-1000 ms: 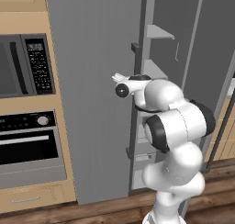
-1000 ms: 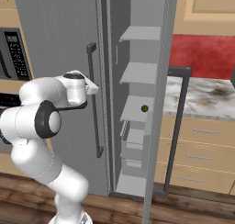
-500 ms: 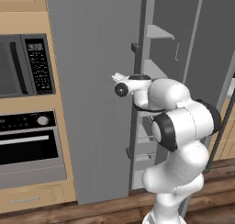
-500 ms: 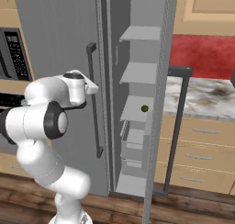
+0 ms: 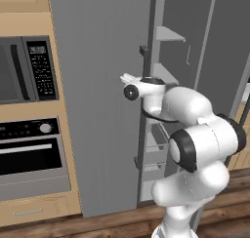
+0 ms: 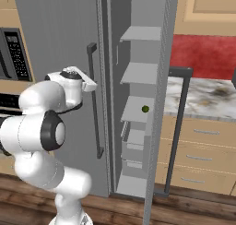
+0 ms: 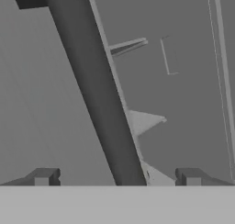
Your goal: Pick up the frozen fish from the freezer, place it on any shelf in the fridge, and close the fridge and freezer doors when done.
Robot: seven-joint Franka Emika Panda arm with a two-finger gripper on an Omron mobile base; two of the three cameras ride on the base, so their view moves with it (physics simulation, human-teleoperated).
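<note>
**No readable text anywhere**

You find no word, brand, number or sign that can be made out. The microwave's control panel point(image 5: 40, 69) carries rows of small pale marks on its buttons, and a lighter strip at its top, but they are too blurred for you to read. The oven's dark control strip point(image 5: 27, 128) shows faint marks beside its knob, equally illegible. The closed fridge door point(image 5: 97, 86) bears no label.

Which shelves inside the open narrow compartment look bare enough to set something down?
The top two freezer shelves look bare. The third holds a small green ball, with free board left of it. Below, the drawers crowd the space.
</note>
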